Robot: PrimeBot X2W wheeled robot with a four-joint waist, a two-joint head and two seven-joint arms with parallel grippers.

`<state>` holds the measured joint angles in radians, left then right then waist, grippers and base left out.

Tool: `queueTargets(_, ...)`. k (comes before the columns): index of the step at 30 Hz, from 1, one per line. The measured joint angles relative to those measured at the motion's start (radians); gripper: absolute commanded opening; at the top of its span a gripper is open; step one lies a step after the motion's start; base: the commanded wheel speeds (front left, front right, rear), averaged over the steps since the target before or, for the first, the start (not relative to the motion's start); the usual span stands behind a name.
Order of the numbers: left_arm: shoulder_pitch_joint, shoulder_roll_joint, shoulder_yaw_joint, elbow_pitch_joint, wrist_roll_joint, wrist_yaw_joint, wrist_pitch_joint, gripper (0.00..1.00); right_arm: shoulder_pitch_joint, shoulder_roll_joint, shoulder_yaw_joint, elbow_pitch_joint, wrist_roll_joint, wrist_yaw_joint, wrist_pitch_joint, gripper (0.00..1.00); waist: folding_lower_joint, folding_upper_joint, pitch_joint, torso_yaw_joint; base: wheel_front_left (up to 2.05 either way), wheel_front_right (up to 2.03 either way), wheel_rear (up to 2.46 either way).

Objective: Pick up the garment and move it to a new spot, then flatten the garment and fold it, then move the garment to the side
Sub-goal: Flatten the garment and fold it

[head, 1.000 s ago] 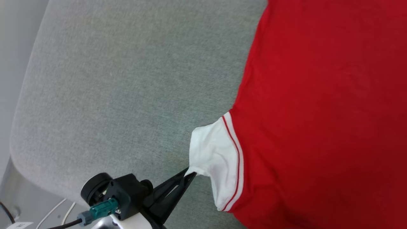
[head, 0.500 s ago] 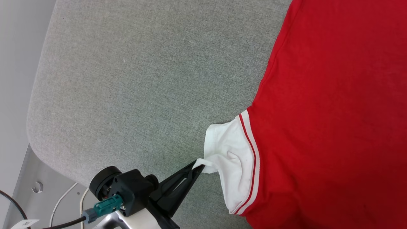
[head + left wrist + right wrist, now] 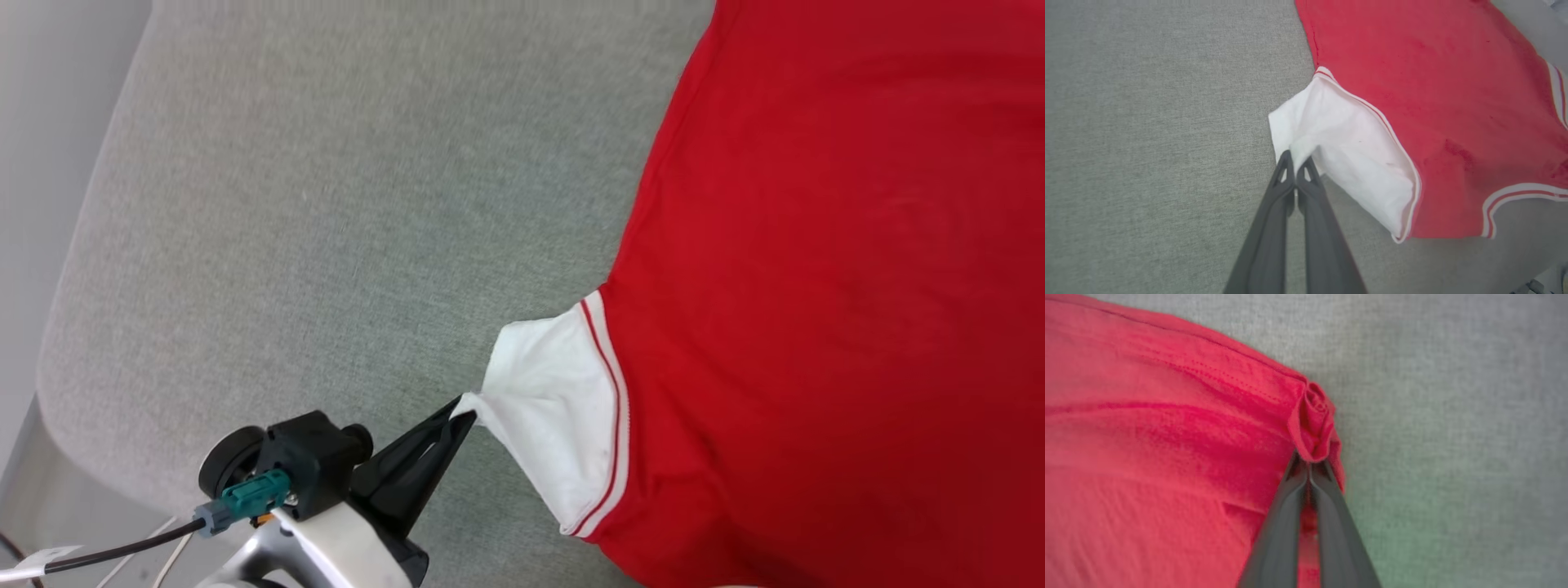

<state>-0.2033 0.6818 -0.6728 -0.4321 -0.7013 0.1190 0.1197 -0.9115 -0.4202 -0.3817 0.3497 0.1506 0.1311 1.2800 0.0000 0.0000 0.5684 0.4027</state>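
The garment (image 3: 824, 269), red with white sleeves, lies spread over the right of the grey cushioned surface (image 3: 326, 229), plain side up. My left gripper (image 3: 461, 415) is shut on the outer corner of its white sleeve (image 3: 555, 400); the left wrist view shows the white cloth (image 3: 1347, 151) pinched between the tips of that gripper (image 3: 1296, 157). In the right wrist view my right gripper (image 3: 1308, 461) is shut on a bunched corner of the garment's red hem (image 3: 1312, 424). The garment's lettering is hidden.
The grey surface ends in a rounded edge at the left (image 3: 57, 359), with pale floor and cables (image 3: 106, 551) beyond. The garment's striped trim (image 3: 1521, 194) lies toward the right in the left wrist view.
The head camera swung left, then back right, shifting the whole picture. My left gripper has pulled the sleeve corner outward, drawing it taut. The right gripper has closed on the hem.
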Motion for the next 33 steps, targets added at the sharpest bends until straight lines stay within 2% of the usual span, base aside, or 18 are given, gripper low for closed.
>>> queueTargets(7,0.052,0.013,0.018,0.060,-0.042,0.019,-0.010,0.00,0.254,0.026,0.063,-0.090,0.146,0.000,-0.012,0.00,0.0000,0.0000,-0.127,-0.083,0.00,0.00,0.00)
queueTargets(10,0.067,0.015,0.012,0.091,-0.054,0.013,-0.010,0.00,0.403,0.000,0.121,-0.171,0.200,0.000,-0.040,0.00,0.0000,0.0000,-0.184,-0.118,0.00,0.00,0.00)
queueTargets(13,0.094,0.025,0.004,0.126,-0.052,0.014,-0.014,0.00,0.528,-0.011,0.131,-0.239,0.268,0.000,-0.076,0.00,0.0000,0.0000,-0.237,-0.153,0.00,0.00,0.00)
queueTargets(17,0.133,0.024,0.000,0.152,-0.073,0.023,-0.024,0.00,0.663,0.019,0.124,-0.330,0.327,0.000,-0.111,0.00,-0.0001,0.0000,-0.302,-0.201,0.00,0.00,0.00)
queueTargets(24,0.181,0.013,0.007,0.175,-0.102,0.041,-0.050,0.00,0.893,0.113,0.104,-0.456,0.375,0.000,-0.124,0.00,-0.0003,0.0000,-0.394,-0.268,0.00,0.00,0.00)
queueTargets(28,0.205,0.012,0.015,0.184,-0.112,0.050,-0.071,0.00,1.017,0.165,0.103,-0.494,0.378,0.000,-0.130,0.00,-0.0004,0.0000,-0.433,-0.293,0.00,0.00,0.00)
queueTargets(32,0.212,0.010,0.021,0.186,-0.115,0.053,-0.081,0.00,1.083,0.173,0.110,-0.498,0.378,0.000,-0.144,0.00,-0.0004,0.0000,-0.454,-0.305,0.00,0.00,0.00)
queueTargets(33,0.215,0.010,0.021,0.185,-0.117,0.054,-0.083,0.00,1.086,0.169,0.117,-0.499,0.377,0.000,-0.146,0.20,-0.0004,0.0000,-0.455,-0.306,0.00,0.00,0.00)
